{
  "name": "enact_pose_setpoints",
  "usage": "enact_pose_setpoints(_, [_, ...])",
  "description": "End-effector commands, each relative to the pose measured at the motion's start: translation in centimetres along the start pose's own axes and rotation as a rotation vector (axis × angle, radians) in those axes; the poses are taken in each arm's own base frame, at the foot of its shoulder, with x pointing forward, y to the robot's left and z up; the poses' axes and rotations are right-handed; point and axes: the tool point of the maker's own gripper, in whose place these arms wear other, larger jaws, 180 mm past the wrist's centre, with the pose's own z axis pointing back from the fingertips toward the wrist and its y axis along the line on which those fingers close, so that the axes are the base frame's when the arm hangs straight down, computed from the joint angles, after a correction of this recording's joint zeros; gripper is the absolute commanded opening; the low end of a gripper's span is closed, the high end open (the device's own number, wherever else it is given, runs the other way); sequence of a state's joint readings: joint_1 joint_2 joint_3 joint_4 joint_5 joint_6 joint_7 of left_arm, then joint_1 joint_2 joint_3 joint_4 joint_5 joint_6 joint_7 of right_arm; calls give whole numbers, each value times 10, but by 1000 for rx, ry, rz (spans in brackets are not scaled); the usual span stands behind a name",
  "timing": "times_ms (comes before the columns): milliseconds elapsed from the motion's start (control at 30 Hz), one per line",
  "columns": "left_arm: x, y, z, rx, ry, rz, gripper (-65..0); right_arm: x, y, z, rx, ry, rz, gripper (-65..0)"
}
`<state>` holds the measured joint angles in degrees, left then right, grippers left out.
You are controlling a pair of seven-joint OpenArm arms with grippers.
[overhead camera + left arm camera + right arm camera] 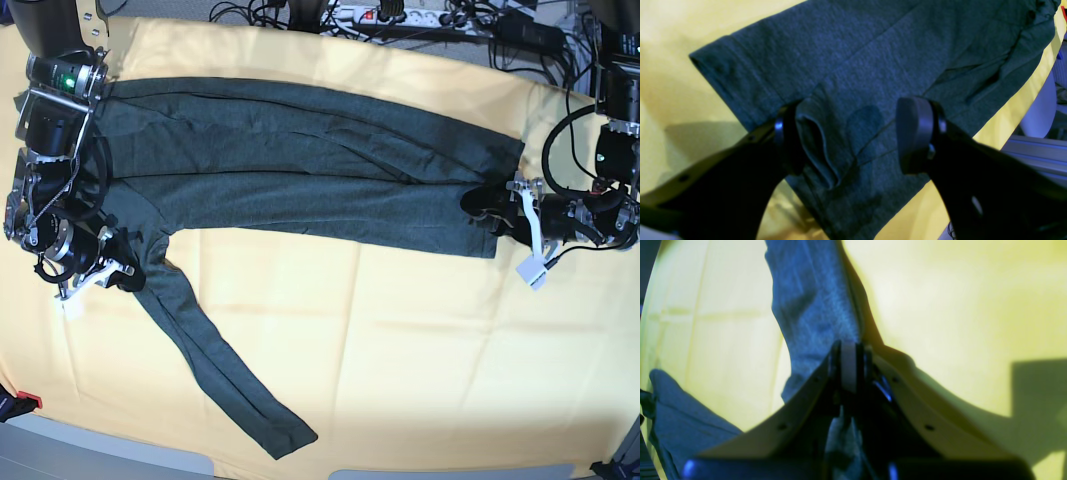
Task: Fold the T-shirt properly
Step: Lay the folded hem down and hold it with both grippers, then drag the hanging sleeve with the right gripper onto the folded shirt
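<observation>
T-shirt (pixel 300 170) spread on yellow cloth (pixel 420 340); right gripper (pixel 848 365) clenched on sleeve fabric, left gripper (pixel 853 133) spread wide over hem.

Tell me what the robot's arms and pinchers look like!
Both arms are black metal with black cables. The left gripper has dark curved fingers with rounded grey pads. The right gripper has black fingers. A green light glows on the right arm.

The base view looks steeply down from above on the whole yellow surface (pixel 400 330). Each wrist view sits close behind its own jaws, looking along them onto the T-shirt (pixel 300 160) at opposite ends; all three views share the shirt and the yellow surface.
</observation>
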<state>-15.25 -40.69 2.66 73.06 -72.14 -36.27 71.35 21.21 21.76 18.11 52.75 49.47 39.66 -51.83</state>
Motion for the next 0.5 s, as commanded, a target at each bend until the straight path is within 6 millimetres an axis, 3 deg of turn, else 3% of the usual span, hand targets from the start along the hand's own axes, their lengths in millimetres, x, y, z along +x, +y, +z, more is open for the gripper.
enact_pose_setpoints(0, [19, 0, 11, 6, -55, -25, -232, 31, 4, 7, 13, -70, 30, -650])
enact_pose_setpoints(167, [20, 0, 11, 6, -60, -25, -232, 35, 16, 15, 18, -54, 101, -650])
enact_pose_setpoints(300, [20, 0, 11, 6, -59, -25, -232, 34, 37, 34, 44, -60, 196, -650])
enact_pose_setpoints(467, [20, 0, 11, 6, -60, -25, -232, 18, 67, 63, 65, -43, 337, -650])
